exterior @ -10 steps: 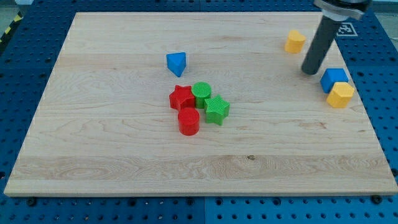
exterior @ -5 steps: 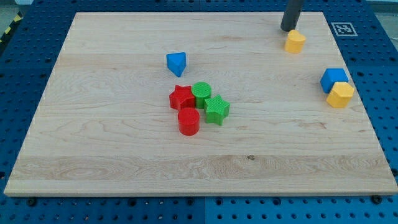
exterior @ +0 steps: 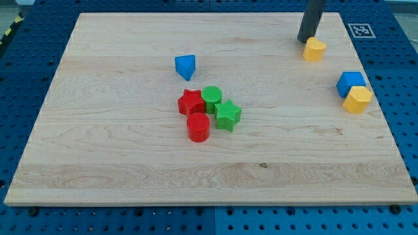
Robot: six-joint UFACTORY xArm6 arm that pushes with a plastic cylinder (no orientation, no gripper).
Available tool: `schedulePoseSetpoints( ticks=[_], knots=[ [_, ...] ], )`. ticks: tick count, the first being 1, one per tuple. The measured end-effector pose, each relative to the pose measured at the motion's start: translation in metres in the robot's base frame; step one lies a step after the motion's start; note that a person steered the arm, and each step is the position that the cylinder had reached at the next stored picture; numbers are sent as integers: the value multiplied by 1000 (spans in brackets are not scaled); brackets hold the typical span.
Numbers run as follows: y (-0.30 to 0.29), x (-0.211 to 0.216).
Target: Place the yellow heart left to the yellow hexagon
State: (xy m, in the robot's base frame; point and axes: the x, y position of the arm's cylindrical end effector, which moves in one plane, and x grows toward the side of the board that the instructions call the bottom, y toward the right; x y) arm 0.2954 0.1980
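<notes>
Camera view: yellow heart sits near the bench's top right, well apart from the yellow hexagon, which touches a blue cube at the right edge. My tip, a bare rod tool with no jaws to open, stands against the heart's upper-left side. Heart looks light, rigid, apt to slide or spin; best pushed square on a flat flank. Count: two yellow, two blue including the blue triangle, two red (red star, red cylinder), two green (green cylinder, green star).
</notes>
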Motion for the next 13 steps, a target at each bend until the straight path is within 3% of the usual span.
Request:
schedulePoseSetpoints(
  ticks=[4,9,11,13],
  knots=[
    [45,47],
    [-30,56],
    [-30,76],
    [5,102]
  ],
)
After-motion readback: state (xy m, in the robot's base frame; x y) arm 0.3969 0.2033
